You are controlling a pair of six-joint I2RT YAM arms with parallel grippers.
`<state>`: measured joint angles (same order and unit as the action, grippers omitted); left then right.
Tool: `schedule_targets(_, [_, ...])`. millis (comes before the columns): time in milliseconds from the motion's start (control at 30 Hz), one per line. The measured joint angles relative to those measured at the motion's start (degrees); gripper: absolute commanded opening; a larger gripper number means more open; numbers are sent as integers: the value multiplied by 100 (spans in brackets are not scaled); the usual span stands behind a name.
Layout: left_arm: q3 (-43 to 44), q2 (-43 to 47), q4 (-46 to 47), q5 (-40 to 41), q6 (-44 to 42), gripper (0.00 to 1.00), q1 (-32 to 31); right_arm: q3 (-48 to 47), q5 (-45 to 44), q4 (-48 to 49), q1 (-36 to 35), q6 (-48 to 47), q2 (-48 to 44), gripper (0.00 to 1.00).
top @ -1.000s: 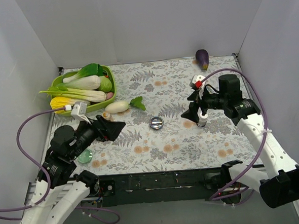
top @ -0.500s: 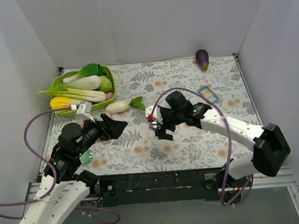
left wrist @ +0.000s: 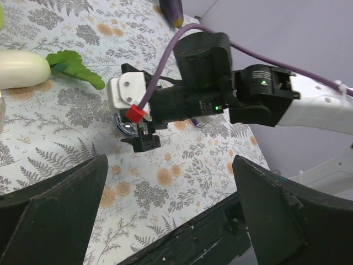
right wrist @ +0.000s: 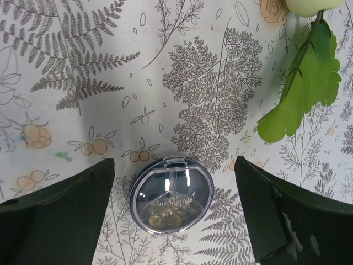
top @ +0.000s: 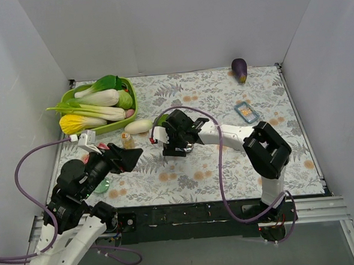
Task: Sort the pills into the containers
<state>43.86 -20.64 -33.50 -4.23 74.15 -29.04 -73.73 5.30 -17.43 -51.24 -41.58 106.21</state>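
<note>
Right gripper, jaws spread wide and empty, above the round silver clear-lidded tin midway between the floral table's side edges. Best to centre the tin between both fingers before closing. Left gripper is wide open and empty.

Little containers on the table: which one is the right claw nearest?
The round clear-lidded tin: it sits directly under the open right claw. The blue tray and green dish lie well away from it.
</note>
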Motion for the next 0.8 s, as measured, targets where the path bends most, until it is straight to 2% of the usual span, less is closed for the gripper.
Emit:
schedule_targets(133, [0, 125, -50, 17, 31, 98, 0, -203, -83, -44, 0, -26, 328, 89])
schedule_targets(467, [0, 105, -210, 15, 46, 98, 0, -232, -127, -481, 232, -201, 511, 64])
schedule_targets(567, [0, 105, -208, 13, 46, 98, 0, -203, -122, -557, 428, -341, 472, 59])
schedule_targets(800, [0, 105, -201, -46, 68, 98, 0, 240, 0, -874, 1150, -822, 140, 56])
